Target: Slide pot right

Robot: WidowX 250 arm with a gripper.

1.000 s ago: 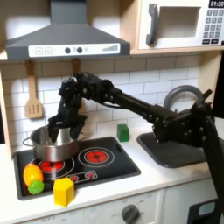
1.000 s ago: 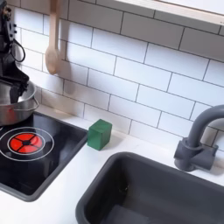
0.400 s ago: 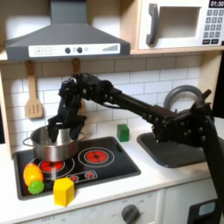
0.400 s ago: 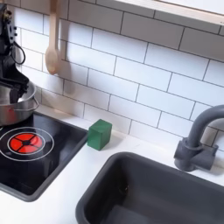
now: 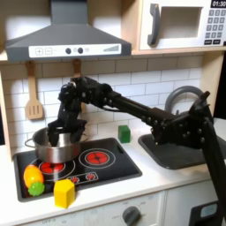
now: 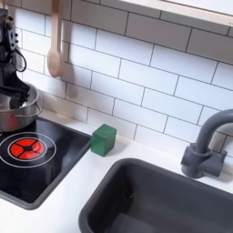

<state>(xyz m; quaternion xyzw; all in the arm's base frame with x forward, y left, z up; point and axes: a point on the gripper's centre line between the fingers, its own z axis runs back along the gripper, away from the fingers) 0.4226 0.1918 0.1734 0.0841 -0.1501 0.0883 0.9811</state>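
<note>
Since a second ago my end effector (image 5: 58, 132) has stayed in the pot (image 5: 53, 146), grip unclear, slide past the stove's (image 5: 106, 163) left burner not begun.

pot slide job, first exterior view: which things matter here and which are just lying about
In the job: pot, gripper at its rim, stove top.

Lying about: yellow block, green block, orange and green toy, wooden spatula, sink.

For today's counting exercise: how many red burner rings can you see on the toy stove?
2: one burner is bare at the first exterior view's right of the pot; another lies just in front of the pot.
</note>
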